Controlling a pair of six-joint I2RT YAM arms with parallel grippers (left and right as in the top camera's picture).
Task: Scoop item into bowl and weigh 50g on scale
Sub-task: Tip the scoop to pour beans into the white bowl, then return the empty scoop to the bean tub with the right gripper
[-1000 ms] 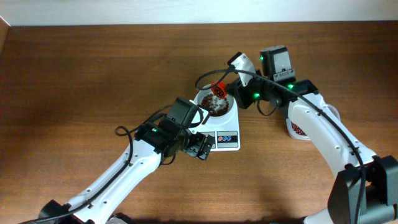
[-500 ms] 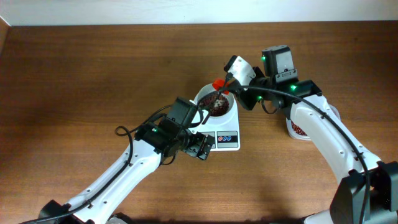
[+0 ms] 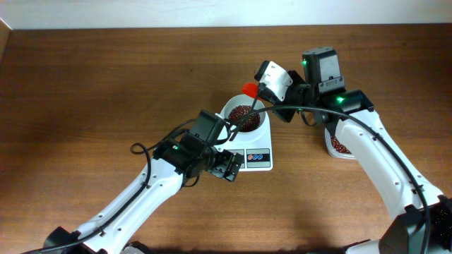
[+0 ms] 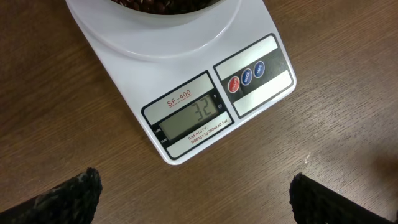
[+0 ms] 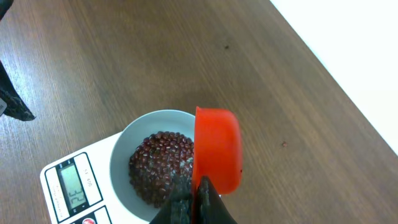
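Note:
The white scale point(image 3: 266, 135) stands mid-table with the white bowl point(image 3: 228, 111) on it, holding a heap of reddish-brown beans point(image 3: 242, 118). My right gripper point(image 3: 265, 100) is shut on the handle of a red scoop point(image 3: 249, 89), held above the bowl's far rim. In the right wrist view the scoop point(image 5: 217, 149) is turned on edge beside the beans point(image 5: 158, 165), at the right rim of the bowl point(image 5: 121, 146). My left gripper point(image 3: 229, 166) is open and empty at the scale's front left. In the left wrist view the scale point(image 4: 186, 93) reads 32.
A clear tub with more beans point(image 3: 340, 147) sits to the right, partly hidden under my right arm. The table's back edge and a white wall run along the top. Both arms reach in from the front corners.
My right gripper has lifted the red scoop a little higher above the bowl's far rim. The left arm has not moved.

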